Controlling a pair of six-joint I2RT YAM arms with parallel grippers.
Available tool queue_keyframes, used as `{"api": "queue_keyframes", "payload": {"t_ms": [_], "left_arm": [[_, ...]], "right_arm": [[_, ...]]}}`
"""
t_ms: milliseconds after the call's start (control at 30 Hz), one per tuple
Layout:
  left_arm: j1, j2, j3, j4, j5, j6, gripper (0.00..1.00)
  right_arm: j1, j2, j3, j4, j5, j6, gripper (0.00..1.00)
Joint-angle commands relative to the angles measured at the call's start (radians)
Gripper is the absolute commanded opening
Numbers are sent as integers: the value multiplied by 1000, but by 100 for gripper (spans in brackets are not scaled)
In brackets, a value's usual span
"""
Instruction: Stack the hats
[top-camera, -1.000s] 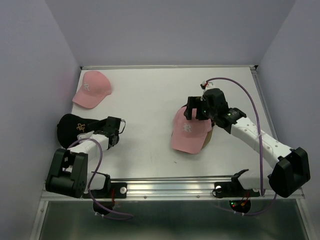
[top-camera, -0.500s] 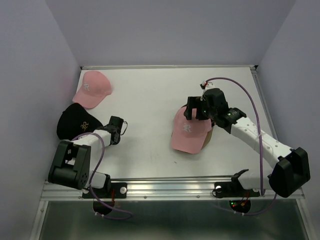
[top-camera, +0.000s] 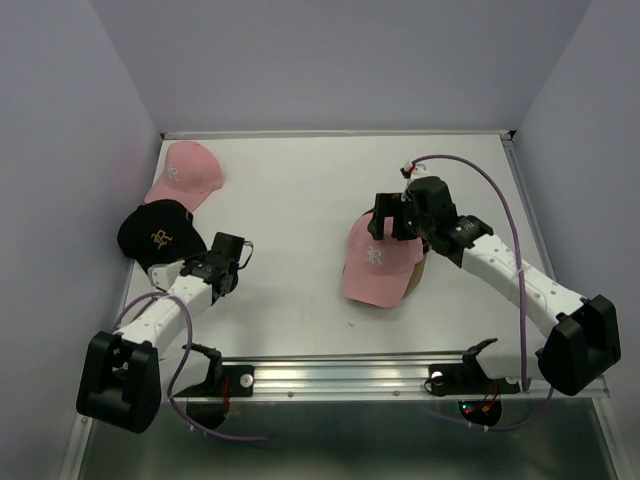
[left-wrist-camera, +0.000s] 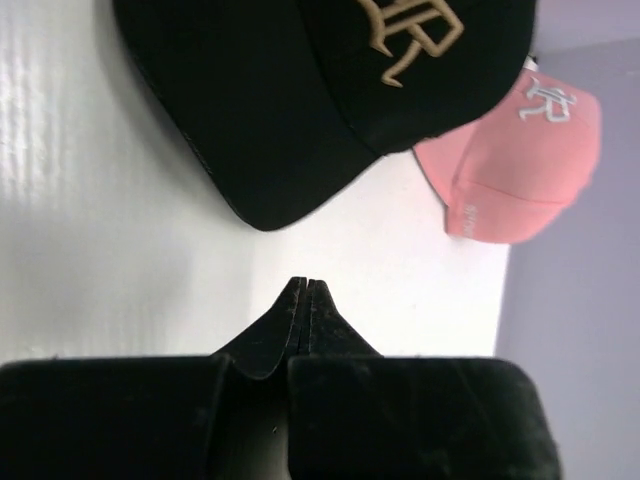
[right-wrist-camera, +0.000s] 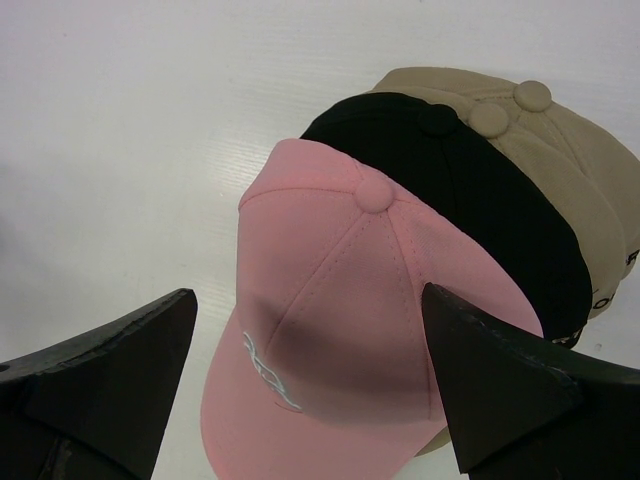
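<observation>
A stack of hats sits right of centre: a pink hat (top-camera: 376, 262) (right-wrist-camera: 340, 330) on top, a black one (right-wrist-camera: 470, 190) under it and tan ones (right-wrist-camera: 565, 165) at the bottom. My right gripper (top-camera: 392, 226) (right-wrist-camera: 308, 295) hovers open over the top hat's crown, one finger on each side. At the left lies a loose black hat (top-camera: 157, 232) (left-wrist-camera: 300, 90) with a gold "R". Just behind it is a loose pink hat (top-camera: 185, 173) (left-wrist-camera: 520, 160). My left gripper (top-camera: 203, 262) (left-wrist-camera: 305, 285) is shut on nothing, its tips a short way from the black hat's brim.
The left wall (top-camera: 70, 200) runs close beside the two loose hats. The table's back edge (top-camera: 340, 134) is just behind the pink one. A metal rail (top-camera: 330, 375) with the arm bases lines the near edge.
My left gripper has closed from wide open without taking anything. The loose black hat has shifted back towards the pink hat, and the left arm has swung. The right arm has not moved.
</observation>
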Motion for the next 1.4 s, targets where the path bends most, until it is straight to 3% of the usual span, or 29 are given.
{"api": "queue_keyframes", "payload": {"t_ms": [0, 167, 200, 233, 333, 433, 800, 933, 1067, 1267, 1367], "left_arm": [[-30, -109, 0, 55, -56, 98, 0], [-31, -200, -78, 55, -18, 60, 0], [-31, -209, -92, 63, -16, 58, 15], [-31, -225, -115, 99, -21, 72, 54], [-29, -213, -121, 135, -19, 121, 86], [-26, -161, -120, 147, -10, 127, 96], [115, 50, -173, 377, 5, 245, 98], [163, 96, -178, 558, 26, 368, 98], [244, 159, -138, 563, 103, 361, 98], [259, 231, -94, 615, 106, 353, 97], [262, 252, -81, 626, 106, 342, 88]], "right_arm": [[-2, -42, 28, 12, -20, -10, 100], [-2, -55, 19, 11, -20, -9, 100], [-2, -55, 19, 11, -20, -9, 100], [-2, -58, 19, 12, -22, -9, 100], [-2, -53, 19, 12, -20, -6, 100], [-2, -44, 17, 11, -22, -7, 100], [-2, -35, 14, 11, 12, -15, 100], [-2, -16, 22, 11, 16, -16, 100], [-2, 5, 25, 14, 12, -15, 100], [-2, -1, 29, 11, 19, -21, 100], [-2, -16, 26, 11, 33, -22, 100]]}}
